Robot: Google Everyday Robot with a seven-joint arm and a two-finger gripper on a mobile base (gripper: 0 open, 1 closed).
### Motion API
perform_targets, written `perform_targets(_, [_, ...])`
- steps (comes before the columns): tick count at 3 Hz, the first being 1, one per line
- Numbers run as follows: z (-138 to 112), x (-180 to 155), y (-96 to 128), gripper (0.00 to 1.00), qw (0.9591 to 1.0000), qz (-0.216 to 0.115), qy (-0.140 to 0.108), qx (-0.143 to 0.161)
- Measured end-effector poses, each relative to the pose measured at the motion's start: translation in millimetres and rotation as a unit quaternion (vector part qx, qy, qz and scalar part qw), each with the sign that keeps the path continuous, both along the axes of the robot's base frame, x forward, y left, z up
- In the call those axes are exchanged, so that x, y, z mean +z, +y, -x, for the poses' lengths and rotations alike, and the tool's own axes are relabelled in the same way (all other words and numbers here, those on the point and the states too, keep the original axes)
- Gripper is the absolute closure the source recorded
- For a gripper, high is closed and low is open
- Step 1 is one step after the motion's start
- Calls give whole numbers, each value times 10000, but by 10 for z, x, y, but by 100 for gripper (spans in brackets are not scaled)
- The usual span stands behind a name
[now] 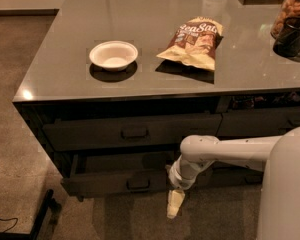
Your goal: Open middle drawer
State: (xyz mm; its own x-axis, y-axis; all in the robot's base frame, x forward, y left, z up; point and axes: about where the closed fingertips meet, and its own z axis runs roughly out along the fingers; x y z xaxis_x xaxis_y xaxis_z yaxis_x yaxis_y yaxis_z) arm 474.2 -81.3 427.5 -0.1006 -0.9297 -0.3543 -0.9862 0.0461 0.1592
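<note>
Bowl (113,55): on the counter top (65,81), at 11 o'clock from the claw; no part in the coming move
Upper drawer front (85,134): flush with the cabinet, shut; directly at 12 o'clock of the task's front
Middle drawer (100,184): next front down, standing proud of the cabinet with a dark gap behind its top edge (partly open, by the look); long axis from 9 to 3 o'clock
Handle (138,183): small dark bar at the centre of that front, on the same 9-to-3 line
Gripper (175,205): hanging at the front's right end, pointing to 6 o'clock, lower than the bar and apart from it; spread or pressed together, cannot tell; touching the front or not, cannot tell
Key relation: bar near, at about 10 o'clock from the gripper; likely straight on with the pull toward 6 o'clock
Chip bag (192,41): on the counter, at 12 o'clock of the gripper
Arm (230,151): the only one, coming in from 3 o'clock
</note>
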Motion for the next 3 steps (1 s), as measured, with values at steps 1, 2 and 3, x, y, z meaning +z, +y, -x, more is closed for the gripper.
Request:
perform_targets(1, [2,26,0,0,10000,0,4,1])
perform_targets(2, [197,102,-23,0,9994,89,331,109])
perform_targets(3, [404,227,-38,0,9975,148,663,196])
